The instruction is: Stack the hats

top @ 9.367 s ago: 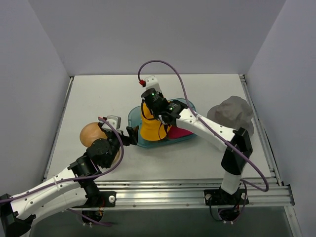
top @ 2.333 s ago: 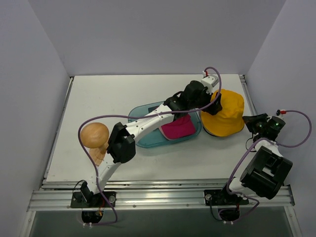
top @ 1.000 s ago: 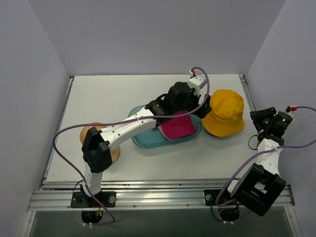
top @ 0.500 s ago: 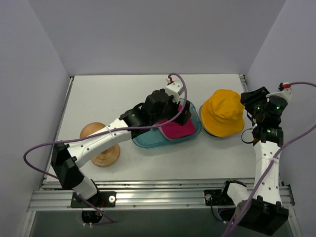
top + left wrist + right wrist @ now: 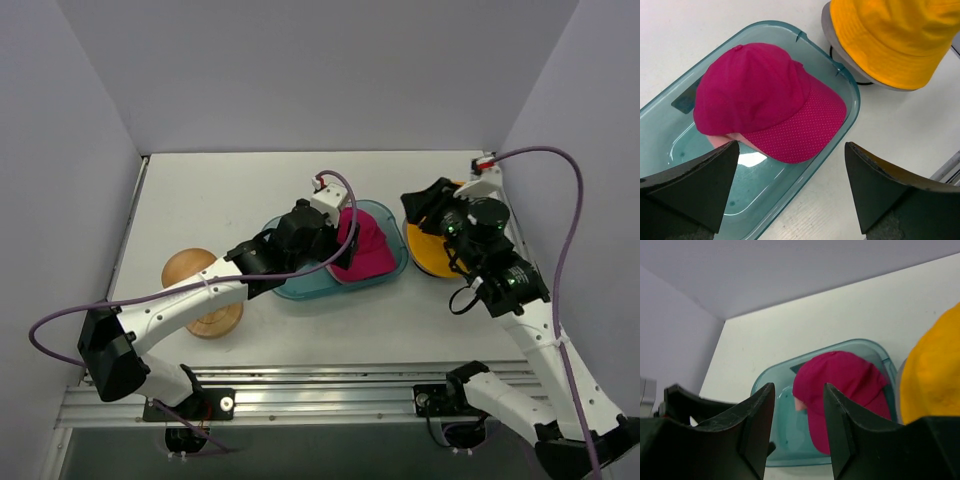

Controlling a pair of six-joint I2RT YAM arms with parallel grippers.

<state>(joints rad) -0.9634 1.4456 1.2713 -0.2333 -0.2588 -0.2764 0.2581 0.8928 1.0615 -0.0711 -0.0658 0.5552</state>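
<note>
The yellow-orange hat [image 5: 890, 35] sits over the grey hat, of which only a rim [image 5: 826, 22] shows, right of the tray. In the top view the right arm covers most of the yellow-orange hat [image 5: 440, 257]. The magenta hat [image 5: 755, 95] lies in the teal tray [image 5: 852, 95] with the pale pink hat [image 5: 717, 142] peeking out beneath it. My left gripper [image 5: 790, 195] is open and empty, hovering over the tray's near rim [image 5: 338, 250]. My right gripper [image 5: 799, 410] is open and empty above the yellow-orange hat [image 5: 422, 205], facing the magenta hat [image 5: 845, 380].
The wooden stand [image 5: 190, 275] with its disc base stands on the table's left, partly under the left arm. Walls close in the back and both sides. A metal rail [image 5: 330, 385] runs along the front edge.
The left gripper drew back from the yellow-orange hat to above the tray. The right arm swung in from the right wall to over the yellow-orange hat. The yellow-orange hat has moved from the tray onto the grey hat.
</note>
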